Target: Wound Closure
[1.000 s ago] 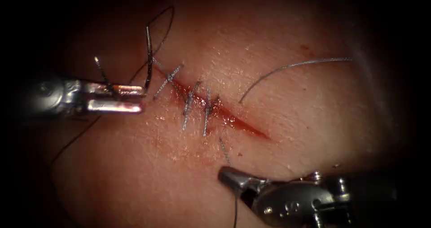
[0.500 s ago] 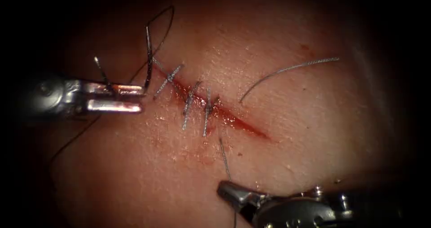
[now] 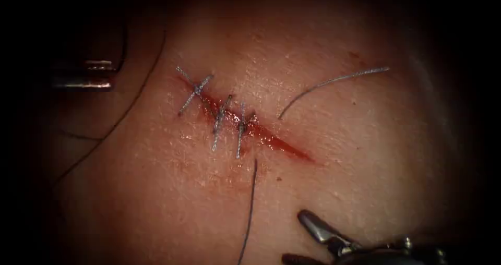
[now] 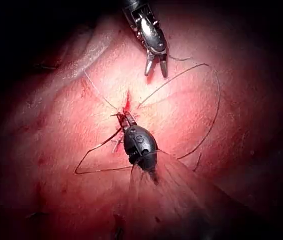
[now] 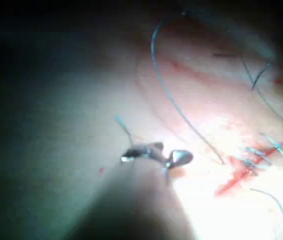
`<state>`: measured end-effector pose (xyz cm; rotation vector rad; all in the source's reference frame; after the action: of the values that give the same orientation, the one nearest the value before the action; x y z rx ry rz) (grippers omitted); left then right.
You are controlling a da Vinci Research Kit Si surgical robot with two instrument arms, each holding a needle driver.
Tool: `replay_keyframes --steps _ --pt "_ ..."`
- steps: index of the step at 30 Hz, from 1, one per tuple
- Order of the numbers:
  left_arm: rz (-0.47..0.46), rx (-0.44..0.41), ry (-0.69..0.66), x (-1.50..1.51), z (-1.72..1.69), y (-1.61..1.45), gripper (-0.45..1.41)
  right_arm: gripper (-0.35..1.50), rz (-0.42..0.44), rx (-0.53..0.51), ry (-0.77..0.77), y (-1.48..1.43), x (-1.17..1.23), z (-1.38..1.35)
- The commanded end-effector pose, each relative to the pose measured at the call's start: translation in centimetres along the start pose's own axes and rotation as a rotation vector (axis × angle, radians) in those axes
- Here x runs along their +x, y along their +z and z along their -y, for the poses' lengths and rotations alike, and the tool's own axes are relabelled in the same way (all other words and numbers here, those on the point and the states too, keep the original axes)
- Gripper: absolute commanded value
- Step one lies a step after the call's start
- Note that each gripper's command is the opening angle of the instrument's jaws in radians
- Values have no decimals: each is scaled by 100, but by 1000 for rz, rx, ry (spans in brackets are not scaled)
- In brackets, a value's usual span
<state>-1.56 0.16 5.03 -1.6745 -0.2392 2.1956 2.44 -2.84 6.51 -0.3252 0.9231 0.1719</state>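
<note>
The tissue lies with its cut partly closed by three stitches. The right arm's tool hovers well below the cut with its jaws spread apart, gripping nothing. The left arm's tool sits farther off, at the far left; what it holds cannot be told. The thread runs steeply down from just below the cut's middle, just left of the right tool, the nearer arm. The needle cannot be made out.
</note>
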Motion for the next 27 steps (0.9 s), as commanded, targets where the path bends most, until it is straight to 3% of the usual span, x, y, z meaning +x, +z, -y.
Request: replay_keyframes --steps 1,4,5,15,18,21,22,24,27 --pt "-7 -3 -1 -7 2 5 -45 148 8 -6 7 -1 -4 6" --pt "3 13 -3 -21 14 2 -45 148 24 -19 13 -4 -9 4" --pt "13 35 -2 -45 25 3 -45 148 25 -23 22 -5 -10 3" --pt "39 93 -16 -131 69 5 -45 146 21 -26 47 -5 -15 -1" --pt "49 125 -30 -150 80 1 -35 146 21 -30 53 -6 -16 -1" --pt "57 158 -47 -168 90 0 0 146 22 -29 61 -7 -15 -3" --pt "57 158 -47 -168 90 0 0 146 22 -29 61 -7 -15 -3" --pt "59 171 -57 -172 93 1 32 146 22 -29 61 -7 -15 -3" --pt "63 196 -102 -178 101 -2 62 146 22 -28 66 -9 -16 -3"
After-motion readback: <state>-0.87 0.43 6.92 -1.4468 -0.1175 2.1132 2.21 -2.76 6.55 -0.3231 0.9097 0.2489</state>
